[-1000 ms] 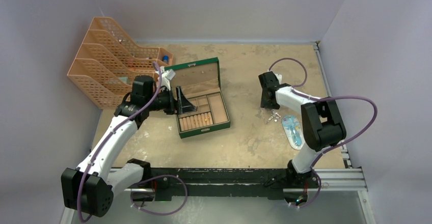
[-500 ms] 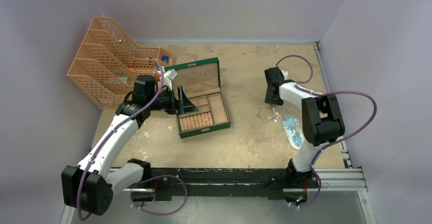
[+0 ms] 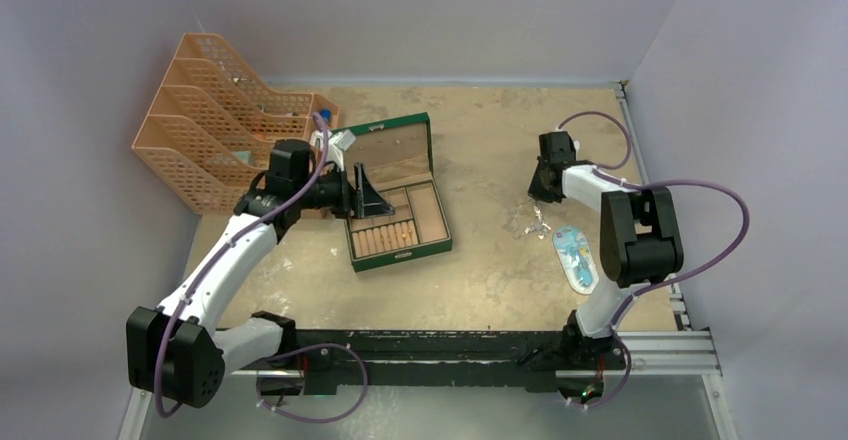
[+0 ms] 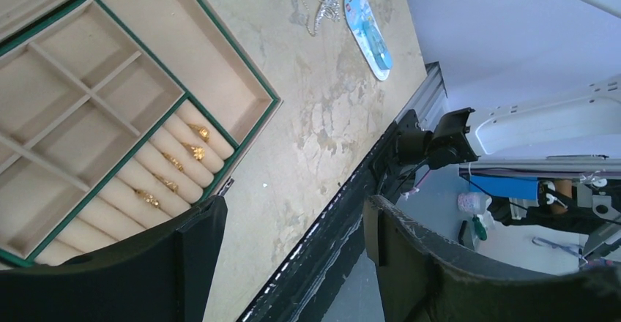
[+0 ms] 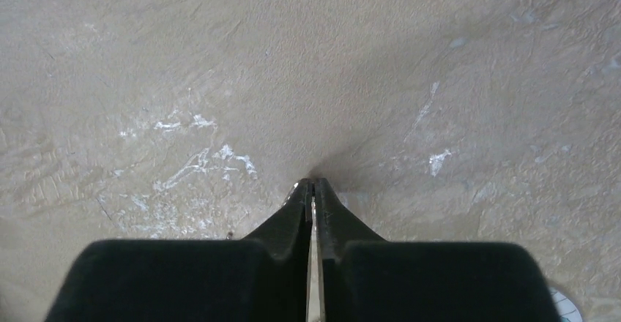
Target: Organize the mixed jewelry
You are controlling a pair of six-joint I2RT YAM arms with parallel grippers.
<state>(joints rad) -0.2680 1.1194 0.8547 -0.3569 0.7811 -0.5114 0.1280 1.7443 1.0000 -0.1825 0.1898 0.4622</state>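
Jewelry lies in two places. Several gold rings (image 4: 195, 151) sit in the padded ring rolls of the open green box (image 3: 397, 260). A silver chain tangle (image 3: 535, 225) lies on the table (image 3: 480, 160) just beside a blue packet (image 3: 577, 257). The left gripper (image 4: 293, 263) hangs over the box with its jaws wide apart, holding nothing. The right gripper (image 5: 313, 184), near the tangle, has its jaws pressed together at the tabletop. A thin pale sliver shows between them, too small to identify.

Brightly, evenly lit, soft shadows only. Sharp from above. Slightly soft around the right tool (image 5: 313, 184), dim shadow just ahead
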